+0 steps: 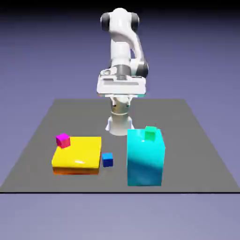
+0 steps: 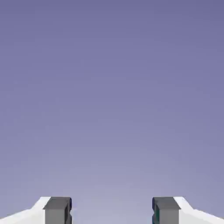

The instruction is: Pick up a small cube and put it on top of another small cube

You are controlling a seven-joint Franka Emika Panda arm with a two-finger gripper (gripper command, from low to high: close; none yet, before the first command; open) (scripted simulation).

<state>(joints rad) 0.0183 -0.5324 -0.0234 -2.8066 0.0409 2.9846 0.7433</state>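
While the white two-finger gripper [image 2: 112,212] hangs high near the robot's base, jaws spread wide with nothing but backdrop between them, the cubes sit low and nearer the camera. Small magenta cube [image 1: 63,139]: on the back corner of the flat yellow slab [image 1: 79,157], exterior view's left. Small blue cube [image 1: 108,160]: on the grey table [image 1: 197,140], just beside the slab. Small green cube [image 1: 150,133]: atop the tall cyan block [image 1: 146,159]. All lie below and forward of the hand; a descent is needed.
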